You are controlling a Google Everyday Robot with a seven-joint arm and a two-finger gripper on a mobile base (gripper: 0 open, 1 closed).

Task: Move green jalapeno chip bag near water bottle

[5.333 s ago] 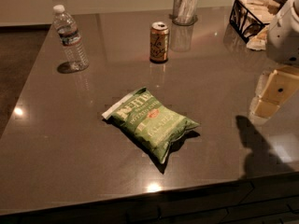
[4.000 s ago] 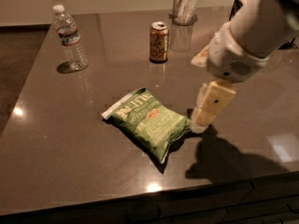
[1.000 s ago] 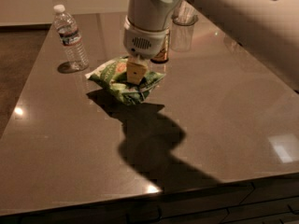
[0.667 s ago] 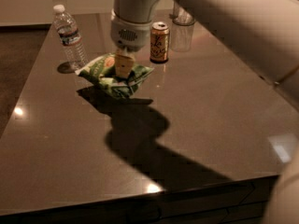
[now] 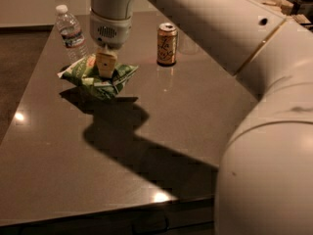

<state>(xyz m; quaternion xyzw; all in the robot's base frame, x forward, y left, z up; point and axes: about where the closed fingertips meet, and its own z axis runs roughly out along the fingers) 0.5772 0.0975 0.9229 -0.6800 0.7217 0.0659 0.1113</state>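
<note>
The green jalapeno chip bag (image 5: 98,77) is crumpled and pinched in its middle by my gripper (image 5: 105,66), which comes down on it from above and is shut on it. The bag hangs just above the dark table at the far left. The water bottle (image 5: 71,32), clear with a white cap and a dark label band, stands upright just behind and to the left of the bag, a short gap away. My big white arm (image 5: 220,58) fills the right side of the view.
A gold-brown drink can (image 5: 167,44) stands upright to the right of the bag, behind it. The dark table (image 5: 98,170) has its front edge near the bottom and its left edge beside the bottle. My arm casts a broad shadow across the middle.
My gripper took hold of the bag at the table's middle and carried it left and back, toward the water bottle. The bottle and the can have not moved.
</note>
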